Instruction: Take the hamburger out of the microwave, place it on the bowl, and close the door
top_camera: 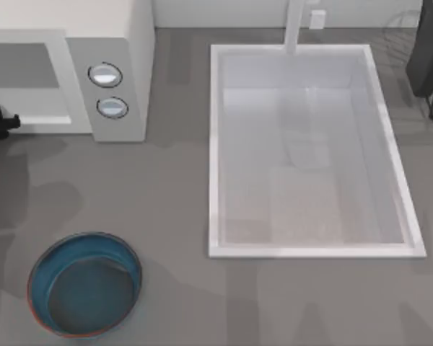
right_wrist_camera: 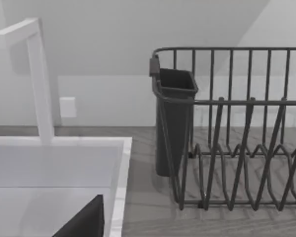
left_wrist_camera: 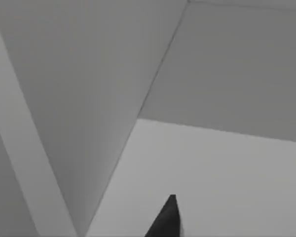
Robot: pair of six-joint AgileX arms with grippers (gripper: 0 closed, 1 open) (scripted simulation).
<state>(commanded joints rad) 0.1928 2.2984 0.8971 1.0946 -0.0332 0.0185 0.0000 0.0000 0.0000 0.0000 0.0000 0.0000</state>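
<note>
Off-white microwave [top_camera: 119,79] sits top left; the left gripper [top_camera: 1,121] reaches into its cavity, grip state unclear. Best ease in slowly, centring on the hamburger before lifting it toward the bowl [top_camera: 85,284].

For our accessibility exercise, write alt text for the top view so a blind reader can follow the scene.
Seen from above, a grey counter holds an off-white microwave at upper left, two round knobs on its panel, the dark left gripper at its cavity. A teal bowl sits lower left; a white sink fills the right.
</note>
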